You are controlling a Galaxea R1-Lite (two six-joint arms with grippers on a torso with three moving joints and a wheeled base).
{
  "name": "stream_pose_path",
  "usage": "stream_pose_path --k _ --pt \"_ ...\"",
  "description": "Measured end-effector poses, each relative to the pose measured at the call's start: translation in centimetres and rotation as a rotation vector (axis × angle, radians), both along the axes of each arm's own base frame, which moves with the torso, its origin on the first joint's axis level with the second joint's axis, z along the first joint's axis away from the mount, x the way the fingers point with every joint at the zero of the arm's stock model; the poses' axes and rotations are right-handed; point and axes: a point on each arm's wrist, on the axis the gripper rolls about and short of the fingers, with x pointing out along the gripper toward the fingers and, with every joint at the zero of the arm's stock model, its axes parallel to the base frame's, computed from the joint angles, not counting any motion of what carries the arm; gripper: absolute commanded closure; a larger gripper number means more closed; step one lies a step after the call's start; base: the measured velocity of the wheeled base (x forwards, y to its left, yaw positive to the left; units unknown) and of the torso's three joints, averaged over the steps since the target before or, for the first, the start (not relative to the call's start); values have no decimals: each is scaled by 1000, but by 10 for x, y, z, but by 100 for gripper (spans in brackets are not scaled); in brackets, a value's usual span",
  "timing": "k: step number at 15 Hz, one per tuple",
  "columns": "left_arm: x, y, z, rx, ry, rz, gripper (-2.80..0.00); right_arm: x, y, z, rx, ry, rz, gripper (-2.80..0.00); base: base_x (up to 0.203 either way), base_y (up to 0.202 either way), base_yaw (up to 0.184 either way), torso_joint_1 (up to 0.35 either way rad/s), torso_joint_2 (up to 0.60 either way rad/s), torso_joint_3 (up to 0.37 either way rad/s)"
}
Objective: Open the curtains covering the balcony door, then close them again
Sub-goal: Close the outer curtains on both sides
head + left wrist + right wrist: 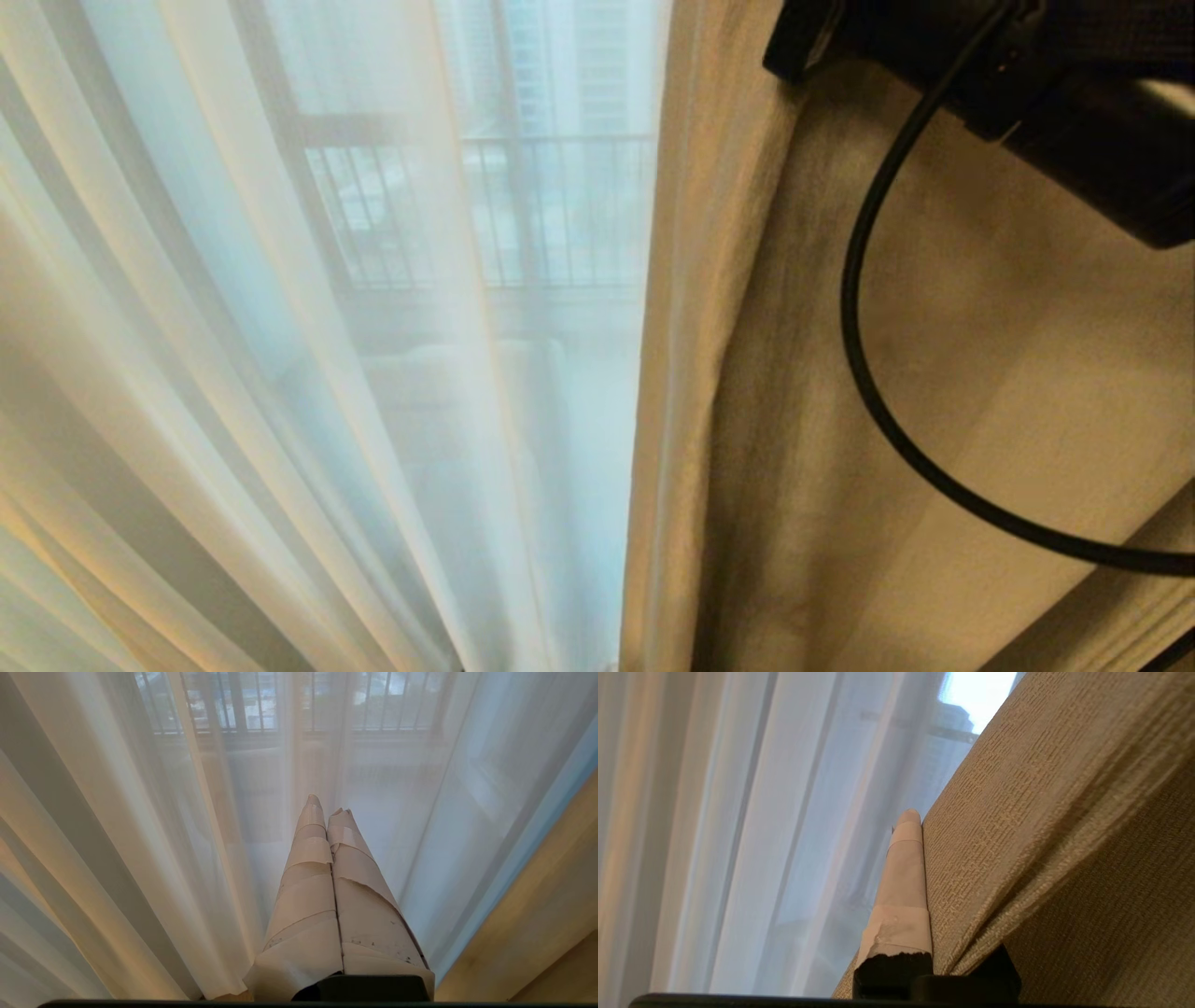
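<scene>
Right claw (920, 826): one taped finger (901, 882) visible in the right wrist view, lying flat against the edge of the woven curtain (1041, 812). The fabric folds over where the second finger would be, so that finger is hidden; the claw is clamped on the curtain edge. In the head view the right arm (1074, 103) sits at about 1 o'clock, a black housing pressed up near the cloth, with a black cable (868, 355) looping down from it across the panel toward 4 o'clock.

Left claw (329, 807): both taped fingers (308, 877) pressed together, tips touching, holding nothing. It points at the sheer (140, 835), just short of it or touching; cannot tell which. Tape on the fingers is scuffed and peeling near the base.

Curtain: heavy beige panel fills the head view from 12 through 5 o'clock, its leading edge running roughly vertical down the centre. Surface shows a fine grid weave.

Sheer: white translucent layer in long pleats, covering the head view from 6 round to 11 o'clock.

Door (289, 159): dark frame bars seen dimly through the sheer at about 11 o'clock. Beyond, a railing (560, 215) of thin vertical bars, and pale tower blocks (597, 65) at 12 o'clock.
</scene>
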Motion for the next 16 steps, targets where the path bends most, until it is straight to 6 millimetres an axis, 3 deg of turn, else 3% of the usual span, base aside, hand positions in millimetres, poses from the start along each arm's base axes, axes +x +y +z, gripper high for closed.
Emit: stream_pose_path --k 3,7,16 --pt "0 0 0 0 0 0 0 -1 17 -4 26 38 -58 0 0 0 0 0 0 0" --pt "0 0 0 0 0 0 0 0 24 -11 26 43 -50 0 0 0 0 0 0 0" --pt "0 0 0 0 0 0 0 -7 8 -15 21 77 -109 0 0 0 0 0 0 0"
